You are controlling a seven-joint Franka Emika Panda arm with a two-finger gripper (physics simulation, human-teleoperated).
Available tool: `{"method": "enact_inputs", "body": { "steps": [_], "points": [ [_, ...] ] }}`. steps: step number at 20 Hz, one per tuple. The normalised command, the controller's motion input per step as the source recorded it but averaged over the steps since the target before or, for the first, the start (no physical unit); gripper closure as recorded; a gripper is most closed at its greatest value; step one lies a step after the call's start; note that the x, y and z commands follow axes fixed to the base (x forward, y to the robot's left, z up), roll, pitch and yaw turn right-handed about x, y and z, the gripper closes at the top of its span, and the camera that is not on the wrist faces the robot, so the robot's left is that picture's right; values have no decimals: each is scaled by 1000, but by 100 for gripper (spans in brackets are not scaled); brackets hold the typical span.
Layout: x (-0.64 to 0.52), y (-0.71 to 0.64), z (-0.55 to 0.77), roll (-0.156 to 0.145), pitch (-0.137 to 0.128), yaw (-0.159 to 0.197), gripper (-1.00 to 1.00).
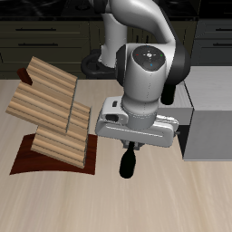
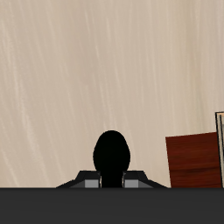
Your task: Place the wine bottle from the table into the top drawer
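Nearest the front edge, the pale wood-grain worktop (image 1: 181, 204) lies bare, its grain running in long streaks. Just above it hangs the wine bottle (image 1: 129, 162), a near-black shape held off the surface, dangling below the end effector (image 1: 133, 145). From the exterior view only the rounded dark body of the bottle shows beneath the grey block of the hand; its neck and cork are hidden up inside. In the wrist view the bottle (image 2: 112, 157) appears as a black rounded form sitting between the two fingers (image 2: 87, 178), which press in on it from either side, so the end effector is clenched on the wine bottle and carrying it clear of the worktop.

Beside the bottle, a little farther back, stands the slatted wooden rack (image 1: 53, 104), its tilted tan boards stacked in steps on a dark red-brown base (image 1: 32, 163). A corner of that base (image 2: 194, 159) shows in the wrist view too, near the bottle but apart from it.

On the other side of the arm sits the grey cabinet (image 1: 210, 134), with the top drawer (image 1: 188, 109) looking pulled out towards the arm as an open box; I cannot see inside it from here. Behind everything rises the white-and-black arm (image 1: 136, 36), bending down over the scene from the back of the worktop.
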Motion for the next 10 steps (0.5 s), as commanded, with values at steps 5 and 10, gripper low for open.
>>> {"method": "enact_inputs", "body": {
  "steps": [5,10],
  "points": [
    [-170,89,545,17,-68,28,100],
    [-72,-20,347,-10,-49,13,100]
  ]
}}
